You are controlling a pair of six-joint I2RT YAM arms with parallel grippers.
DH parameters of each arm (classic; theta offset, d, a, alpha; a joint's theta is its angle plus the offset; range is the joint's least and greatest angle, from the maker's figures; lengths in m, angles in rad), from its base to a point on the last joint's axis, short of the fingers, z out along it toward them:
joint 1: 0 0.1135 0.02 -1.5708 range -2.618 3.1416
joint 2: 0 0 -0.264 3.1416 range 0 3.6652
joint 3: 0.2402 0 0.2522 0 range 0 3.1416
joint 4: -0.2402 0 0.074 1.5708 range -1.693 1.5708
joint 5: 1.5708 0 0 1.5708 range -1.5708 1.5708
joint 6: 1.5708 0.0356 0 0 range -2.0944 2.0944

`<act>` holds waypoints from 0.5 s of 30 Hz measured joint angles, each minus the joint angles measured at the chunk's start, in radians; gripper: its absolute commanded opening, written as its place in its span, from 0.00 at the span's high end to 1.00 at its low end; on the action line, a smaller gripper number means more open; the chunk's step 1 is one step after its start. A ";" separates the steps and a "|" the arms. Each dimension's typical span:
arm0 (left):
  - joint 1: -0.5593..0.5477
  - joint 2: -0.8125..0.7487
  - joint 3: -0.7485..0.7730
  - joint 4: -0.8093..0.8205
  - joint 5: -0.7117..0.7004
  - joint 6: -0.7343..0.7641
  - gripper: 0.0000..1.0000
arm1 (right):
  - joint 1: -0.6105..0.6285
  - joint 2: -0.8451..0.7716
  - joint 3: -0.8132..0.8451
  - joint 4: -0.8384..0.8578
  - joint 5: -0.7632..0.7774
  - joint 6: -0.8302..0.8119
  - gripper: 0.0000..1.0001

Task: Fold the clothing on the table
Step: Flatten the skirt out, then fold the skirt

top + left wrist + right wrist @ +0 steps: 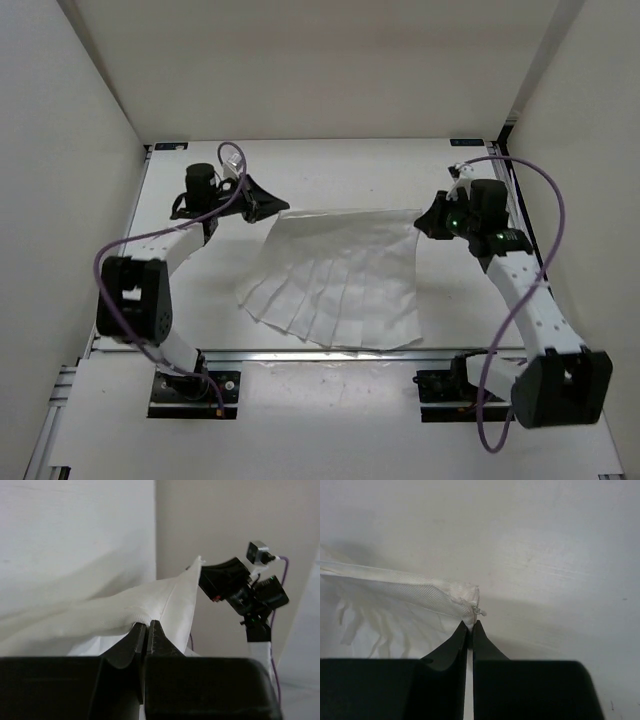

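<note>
My left tool (281, 207) is pressed together on one far corner of the clothing (338, 278). In the left wrist view its two dark fingers (131, 645) meet with a fold of white fabric pinched at their tips, and the cloth drapes away to the left of the tool. My right tool (421, 222) is pressed together as well, pinching the other far corner. In its wrist view the bunched hem sits right at the tips of the closed fingers (481, 647), and the edge runs off to the left of them, casting a soft shadow on the bench (350, 168).

From above, the far edge of the clothing is stretched in a nearly straight line between the two tools. The rest of the garment spreads out from that line toward the arm bases and hangs from the two raised tools. Its pleat creases fan out, and the flared end reaches closer to the left arm's side. The right tool also shows in the left wrist view, just past the raised corner.
</note>
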 measured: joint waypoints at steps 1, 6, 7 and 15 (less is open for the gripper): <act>-0.003 0.061 0.000 -0.015 -0.018 0.003 1.00 | -0.010 0.053 -0.001 -0.004 -0.019 0.000 1.00; -0.038 0.281 0.115 -0.039 -0.086 0.014 1.00 | -0.029 0.274 0.050 0.017 -0.010 -0.021 1.00; -0.043 0.319 0.152 -0.032 -0.094 0.008 1.00 | -0.029 0.309 0.076 0.019 0.001 -0.029 1.00; -0.053 0.627 0.537 0.006 -0.126 -0.054 1.00 | -0.035 0.571 0.317 0.048 0.063 -0.087 1.00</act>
